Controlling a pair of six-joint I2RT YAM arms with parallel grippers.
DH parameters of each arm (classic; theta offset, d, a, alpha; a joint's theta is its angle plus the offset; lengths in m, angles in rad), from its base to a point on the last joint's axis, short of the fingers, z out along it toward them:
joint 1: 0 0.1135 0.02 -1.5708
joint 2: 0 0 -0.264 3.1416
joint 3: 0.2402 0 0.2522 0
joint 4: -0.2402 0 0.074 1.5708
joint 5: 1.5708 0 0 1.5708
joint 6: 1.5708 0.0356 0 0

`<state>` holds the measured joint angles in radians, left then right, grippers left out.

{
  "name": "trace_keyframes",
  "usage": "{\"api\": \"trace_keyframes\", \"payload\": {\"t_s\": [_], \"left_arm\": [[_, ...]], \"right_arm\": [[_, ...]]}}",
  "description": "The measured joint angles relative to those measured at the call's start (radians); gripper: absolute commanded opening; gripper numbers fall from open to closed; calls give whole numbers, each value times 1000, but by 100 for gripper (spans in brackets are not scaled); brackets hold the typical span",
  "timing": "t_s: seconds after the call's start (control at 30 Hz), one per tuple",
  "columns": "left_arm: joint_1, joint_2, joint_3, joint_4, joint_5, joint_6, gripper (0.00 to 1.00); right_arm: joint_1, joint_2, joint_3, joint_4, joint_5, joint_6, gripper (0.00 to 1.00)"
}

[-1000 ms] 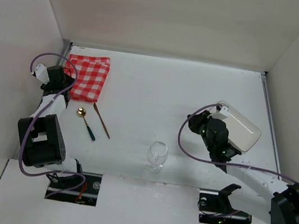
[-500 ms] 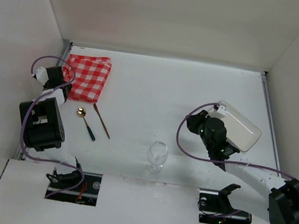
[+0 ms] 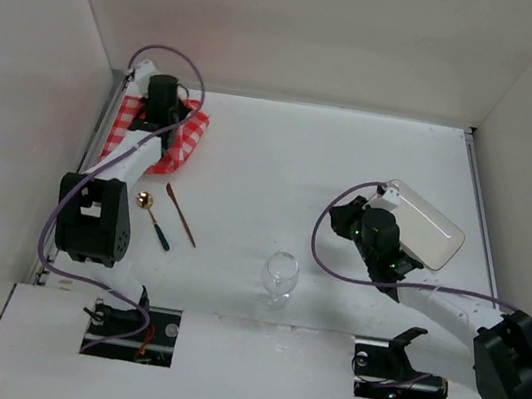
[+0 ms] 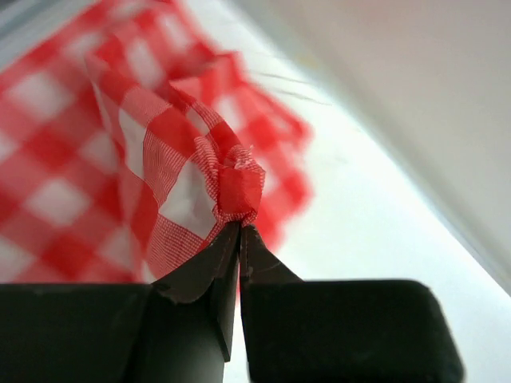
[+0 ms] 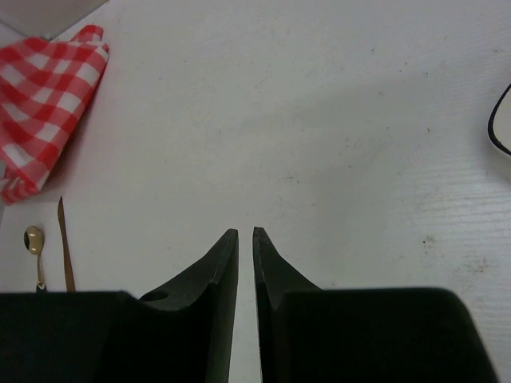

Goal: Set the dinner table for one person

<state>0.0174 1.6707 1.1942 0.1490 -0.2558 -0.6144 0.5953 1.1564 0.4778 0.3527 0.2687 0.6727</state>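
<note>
Matte and white, the dinner table [image 3: 282, 162] spread flat under both arms. My left gripper [image 4: 239, 227] clamped a soft woven fold of checked cloth [image 4: 160, 159] — my right gripper [image 5: 245, 235] stood slightly apart.

No readable text
No letters, numbers, brands or signs can be made out in any view; the table [image 3: 252, 157] is plain white, the cloth [image 3: 191, 135] only red-and-white check.

The middle of the dinner table [image 3: 272, 160] is open to its far edge. A wine glass [image 3: 280, 275] blocks the near edge. The spoon [image 3: 152, 217] and a thin brown utensil [image 3: 181, 214] lie leftward, the checked cloth [image 3: 193, 135] in the far left corner, and a plate [image 3: 431, 229] by the right edge.
</note>
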Motion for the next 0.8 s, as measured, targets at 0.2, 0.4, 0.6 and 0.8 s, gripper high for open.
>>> {"api": "trace_keyframes", "payload": {"t_s": [0.2, 0.4, 0.6, 0.8], "left_arm": [[-316, 12, 115, 90, 30, 178, 6], [-552, 144, 164, 159, 105, 331, 48], [-592, 198, 122, 151, 117, 395, 57], [-534, 52, -51, 204, 61, 369, 54]], "right_arm": [[0, 16, 0, -1, 1, 1, 19], [0, 16, 0, 0, 24, 10, 32], [0, 24, 0, 13, 41, 16, 58], [-8, 142, 16, 67, 18, 23, 69]]}}
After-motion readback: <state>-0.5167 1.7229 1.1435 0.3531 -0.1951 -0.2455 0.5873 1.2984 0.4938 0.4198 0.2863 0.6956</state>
